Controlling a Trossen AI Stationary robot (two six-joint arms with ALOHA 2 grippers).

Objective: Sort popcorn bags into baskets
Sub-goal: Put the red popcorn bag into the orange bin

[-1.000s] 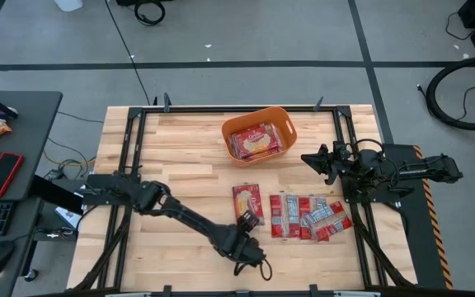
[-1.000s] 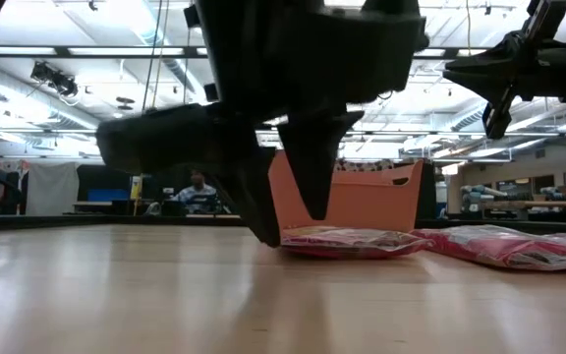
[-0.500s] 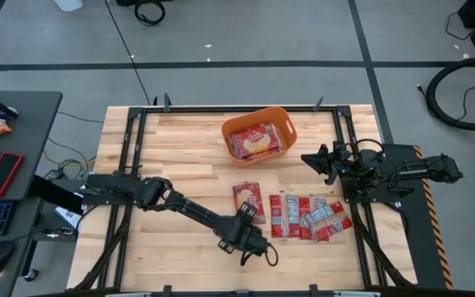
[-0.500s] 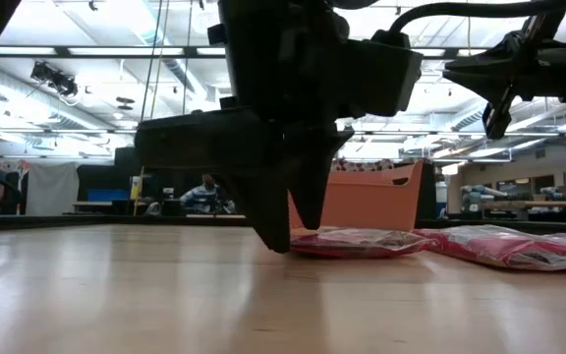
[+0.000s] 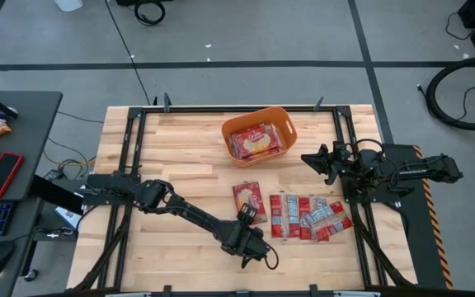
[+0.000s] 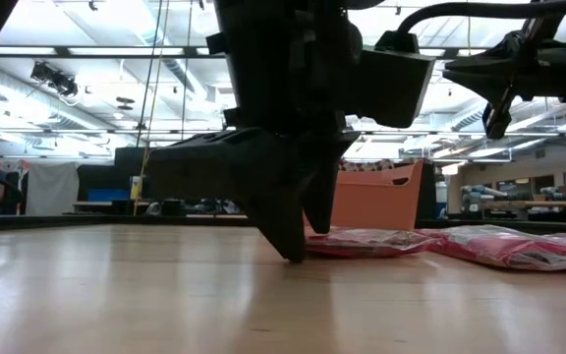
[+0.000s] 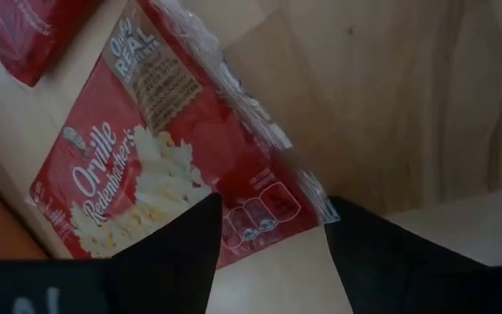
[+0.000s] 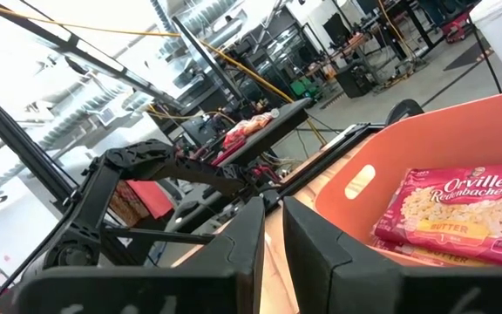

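The left gripper (image 7: pixel 268 240) has its two dark fingers spread wide, straddling the crimped end seam of a large flat red plastic popcorn bag with a yellow-cream popcorn picture (image 7: pixel 159 170), which lies on the pale wooden table (image 5: pixel 180 173). Nothing is pinched yet. In the low view the fingertips sit at table level against that packet's near edge.

This packet should handle as light, thin and floppy, with a slick film skin (likely to slide or fold if nipped by a corner). The flat seam between the fingers looks the best hold, taken square across the short edge so the bag hangs straight.

Just beside it, at three o'clock on the table, lie the narrower red packets with silver-white marks (image 5: pixel 308 216), overlapping in a loose row. At twelve o'clock stands the rounded orange plastic tub with a slot handle (image 5: pixel 280 118), already holding at least one large bag.

The right gripper (image 5: pixel 310 158) waits raised at the table's three o'clock edge, fingers nearly pressed together and empty.
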